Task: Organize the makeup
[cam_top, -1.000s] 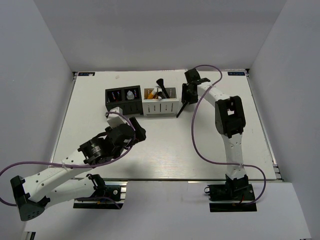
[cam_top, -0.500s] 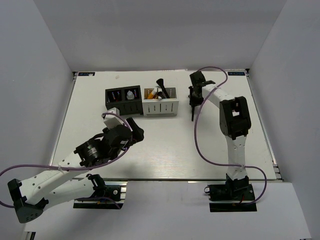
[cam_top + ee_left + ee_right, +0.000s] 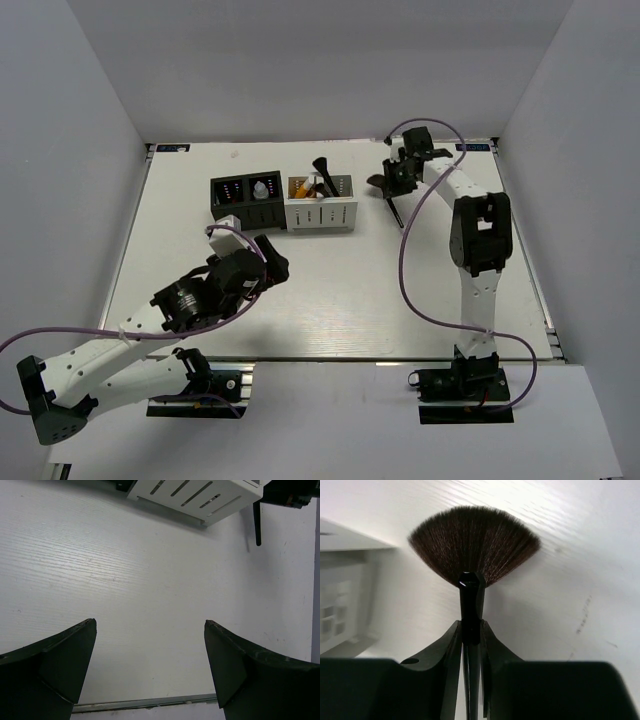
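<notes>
The fan brush (image 3: pixel 472 550) is hanging right of the white box (image 3: pixel 322 214), over the far worktop (image 3: pixel 330 290), with the right gripper (image 3: pixel 470 626) clenching its handle. Another brush (image 3: pixel 322 170), an orange tube (image 3: pixel 303 187) and, in the black box (image 3: pixel 245 213), a bottle (image 3: pixel 260 188) are sitting in slots. No other loose piece is showing, so this brush is likely the last to slot. The left gripper (image 3: pixel 150 624) is hovering released, nearer and left.

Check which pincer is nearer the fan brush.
Right. The right pincer grips the fan brush by its handle; the left pincer hangs open far off to the brush's left, nearer the robot.
</notes>
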